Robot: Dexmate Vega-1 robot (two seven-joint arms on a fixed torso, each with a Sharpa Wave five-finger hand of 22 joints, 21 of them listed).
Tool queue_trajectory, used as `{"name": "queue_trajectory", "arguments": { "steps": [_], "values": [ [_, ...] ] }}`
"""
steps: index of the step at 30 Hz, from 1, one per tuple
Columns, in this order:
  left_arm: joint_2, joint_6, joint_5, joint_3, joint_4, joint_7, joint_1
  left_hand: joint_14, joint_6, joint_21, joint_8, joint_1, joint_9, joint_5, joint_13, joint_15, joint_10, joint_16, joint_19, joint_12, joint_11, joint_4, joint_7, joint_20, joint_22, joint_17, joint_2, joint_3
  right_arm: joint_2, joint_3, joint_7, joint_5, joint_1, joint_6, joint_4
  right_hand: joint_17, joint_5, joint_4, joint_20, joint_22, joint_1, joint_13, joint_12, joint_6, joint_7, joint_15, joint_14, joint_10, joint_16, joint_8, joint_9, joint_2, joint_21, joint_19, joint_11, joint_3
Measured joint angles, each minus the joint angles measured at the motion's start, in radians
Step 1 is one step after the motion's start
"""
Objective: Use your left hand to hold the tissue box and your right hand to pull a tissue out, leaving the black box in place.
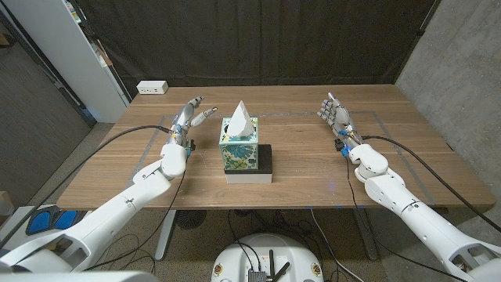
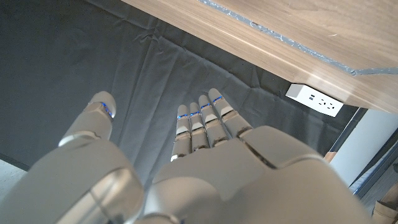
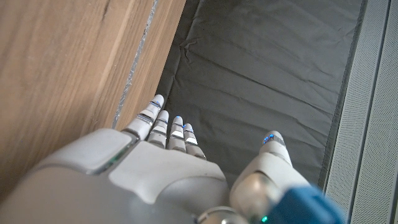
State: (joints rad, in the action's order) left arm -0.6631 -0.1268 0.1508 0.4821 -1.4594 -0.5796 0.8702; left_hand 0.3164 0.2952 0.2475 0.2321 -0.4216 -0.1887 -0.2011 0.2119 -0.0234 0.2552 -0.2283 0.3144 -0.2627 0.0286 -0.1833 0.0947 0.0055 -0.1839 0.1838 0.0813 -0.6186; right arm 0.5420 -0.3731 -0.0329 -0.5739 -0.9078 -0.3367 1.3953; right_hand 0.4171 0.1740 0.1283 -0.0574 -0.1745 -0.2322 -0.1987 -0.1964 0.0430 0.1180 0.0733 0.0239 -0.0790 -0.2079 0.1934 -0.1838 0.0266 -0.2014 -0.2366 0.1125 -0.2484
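The tissue box (image 1: 239, 147) stands on the black box (image 1: 250, 164) at the middle of the counter (image 1: 313, 176), a white tissue (image 1: 239, 119) poking up from it. The left robot hand (image 1: 189, 117) hovers at its ten o'clock and the right robot hand (image 1: 335, 113) at its two o'clock. Each has fingers extended, holding nothing.

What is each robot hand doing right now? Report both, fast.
Left robot hand: open, holding nothing, beside the tissue box.
Right robot hand: open, holding nothing.
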Motion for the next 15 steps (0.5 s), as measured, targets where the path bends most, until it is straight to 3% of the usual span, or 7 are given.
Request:
{"name": "queue_trajectory", "arguments": {
  "steps": [15],
  "values": [
    [-0.028,-0.023,-0.016,-0.032,-0.055,-0.006,0.075,0.004,0.001,0.0,0.0,-0.007,0.0,0.0,0.005,0.004,0.0,0.0,0.0,0.0,0.0,0.004,0.001,0.0,0.0,0.005,0.0,0.004,0.001,0.001,-0.009,0.009,-0.006,-0.007,0.004,0.0,0.0,0.0,0.0,0.0,0.0,0.0,0.0,0.0,0.0,0.0,0.0,0.0,0.0,0.0,0.0,0.0,0.0,0.0,0.0,0.0]
  ]
}}
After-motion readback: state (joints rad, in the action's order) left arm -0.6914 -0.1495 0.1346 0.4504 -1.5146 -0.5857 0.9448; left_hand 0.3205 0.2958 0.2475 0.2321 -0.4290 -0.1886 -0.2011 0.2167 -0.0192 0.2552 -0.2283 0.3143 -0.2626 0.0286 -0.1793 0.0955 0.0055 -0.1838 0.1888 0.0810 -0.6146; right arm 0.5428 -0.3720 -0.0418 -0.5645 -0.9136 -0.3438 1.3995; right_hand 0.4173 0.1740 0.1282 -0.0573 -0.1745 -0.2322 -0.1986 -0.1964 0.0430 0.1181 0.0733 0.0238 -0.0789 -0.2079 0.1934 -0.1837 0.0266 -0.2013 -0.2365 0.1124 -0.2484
